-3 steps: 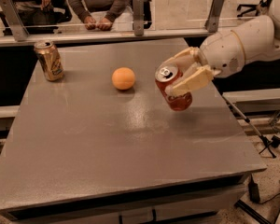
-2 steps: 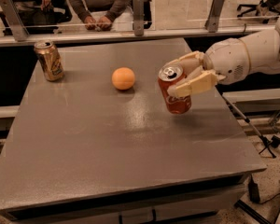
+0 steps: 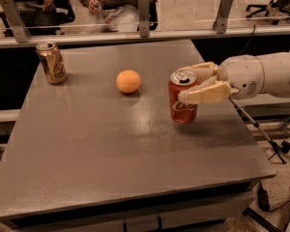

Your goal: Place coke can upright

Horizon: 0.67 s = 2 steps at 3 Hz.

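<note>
claw [image 3: 184, 85] clamped across coke can [image 3: 182, 111] upper wall | can upright between fingers, base at or just above surface [image 3: 111, 144] | likely light, thin-walled, slick, dentable: hold mid-wall gently | orange [image 3: 128, 81] beyond fingertips, gold can [image 3: 50, 62] well beyond

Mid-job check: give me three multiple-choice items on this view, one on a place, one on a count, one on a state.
1. Where is the orange?
A) between the gold can and the coke can
B) on top of a can
C) on the floor

2. How many cans are in view?
A) one
B) two
C) three

3. How is the coke can?
A) lying on its side
B) upright, between the gripper's fingers
C) crushed flat

Answers:
1 A, it lies on the table between the two cans.
2 B, one is gold and one is red.
3 B, its silver top faces up, and the gripper, by the table's right edge in the view, clasps it.
</note>
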Available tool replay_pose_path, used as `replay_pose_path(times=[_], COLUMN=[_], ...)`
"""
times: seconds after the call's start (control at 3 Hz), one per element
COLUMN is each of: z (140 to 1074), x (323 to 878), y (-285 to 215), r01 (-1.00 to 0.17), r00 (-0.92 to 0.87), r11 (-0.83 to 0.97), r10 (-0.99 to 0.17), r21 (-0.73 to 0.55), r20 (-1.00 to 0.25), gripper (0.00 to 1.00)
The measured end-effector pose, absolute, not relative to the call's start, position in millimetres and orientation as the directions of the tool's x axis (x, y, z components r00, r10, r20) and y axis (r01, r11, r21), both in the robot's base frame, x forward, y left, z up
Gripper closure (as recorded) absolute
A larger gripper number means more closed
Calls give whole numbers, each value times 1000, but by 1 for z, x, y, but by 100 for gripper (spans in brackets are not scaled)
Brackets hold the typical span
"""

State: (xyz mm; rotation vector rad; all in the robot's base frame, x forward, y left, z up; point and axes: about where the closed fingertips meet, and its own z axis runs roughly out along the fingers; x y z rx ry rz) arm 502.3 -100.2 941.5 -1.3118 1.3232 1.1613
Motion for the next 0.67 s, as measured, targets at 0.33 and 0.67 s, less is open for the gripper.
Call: replay_pose_path(times=[0.33,0.67], z=[934,925], x=[499,495], y=[-104,-106], r01=[-1000,-1000], r00=[-29,-24], r11=[-7,-5], r10=[-90,-63], r21=[30,24], r20=[-996,-998], gripper=[100,100])
